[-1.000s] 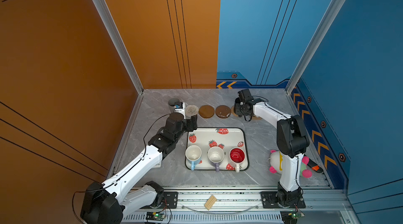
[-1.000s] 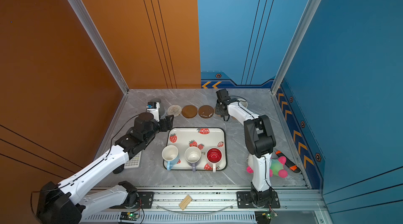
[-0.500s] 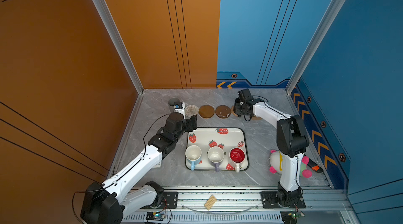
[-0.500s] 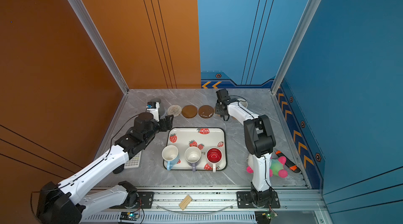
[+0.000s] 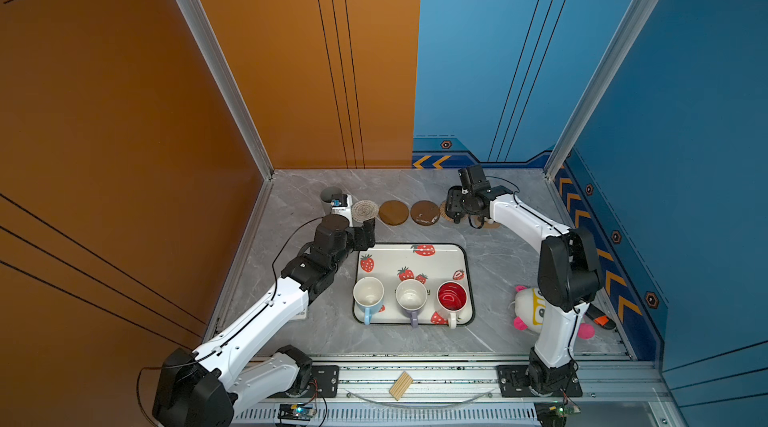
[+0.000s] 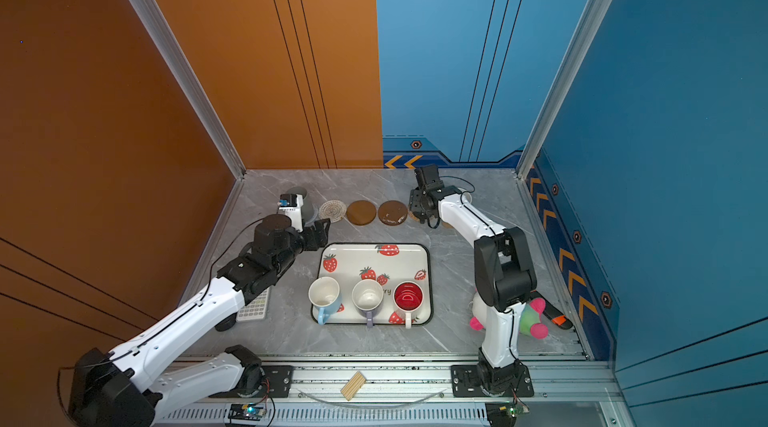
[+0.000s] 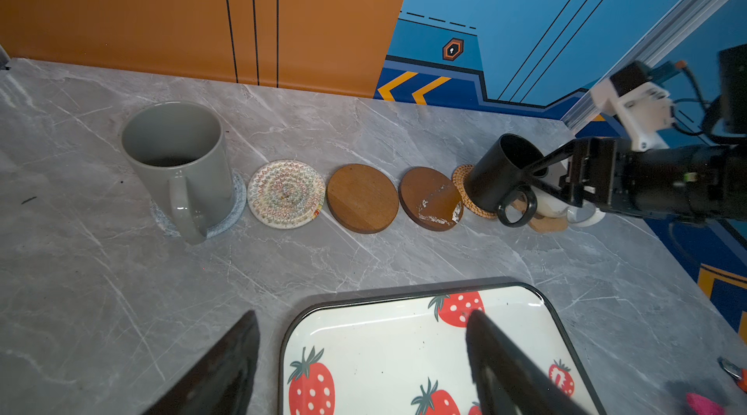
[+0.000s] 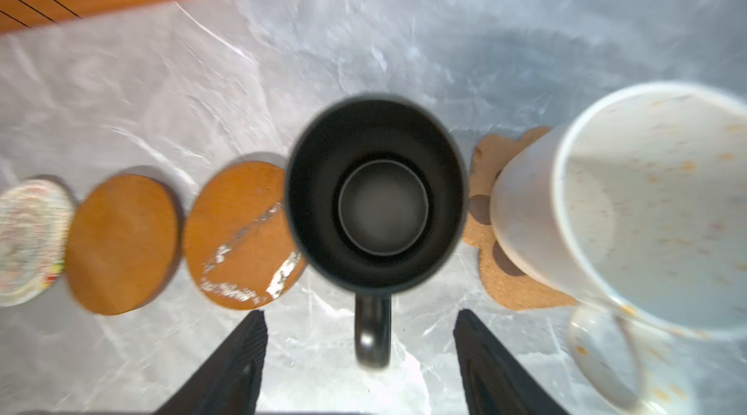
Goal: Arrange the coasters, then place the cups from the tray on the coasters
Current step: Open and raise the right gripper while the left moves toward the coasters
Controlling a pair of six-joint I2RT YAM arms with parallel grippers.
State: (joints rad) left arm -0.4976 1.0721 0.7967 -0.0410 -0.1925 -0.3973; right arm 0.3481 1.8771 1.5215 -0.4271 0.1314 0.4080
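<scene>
Table scene, viewed from above and from both wrists.

Along the far side of the table (image 5: 490,262), a row of coasters:
- grey woven coaster (image 7: 238,201) under the tall grey mug (image 7: 178,158)
- cream woven coaster (image 7: 286,194), bare
- plain wooden disc (image 7: 362,198), bare
- scuffed wooden disc (image 7: 430,198), bare
- tan rattan coaster (image 7: 464,186) under the black mug (image 8: 376,194)
- paw-print coaster (image 8: 509,283) under the speckled white mug (image 8: 606,211), just beside the black one

Nearer, the strawberry tray (image 7: 380,348), holding three mugs along its near edge: blue mug (image 5: 368,292), lilac mug (image 5: 411,294), red-lined mug (image 5: 452,296).

Right pincer (image 8: 359,312): open and empty, jaws either side of the black mug's handle with clear gaps, touching nothing in the wrist view. Left pincer (image 7: 361,316): open and empty, hovering by the tray's far left corner.

Step in hand, by the look of it: letting go of the black mug and clearing off. To do it well:
- Keep the jaws wide.
- Draw straight back along the line of the handle, or lift straight up, never sideways.
- Mind the handle between the jaws, a brush there being likely to spin the mug or drag it off its coaster.
- Mind the speckled mug close alongside.
- Check the black mug for a flat seat within the rattan rim before leaving.

Likely next: fetching one of the three tray mugs for a bare coaster.
</scene>
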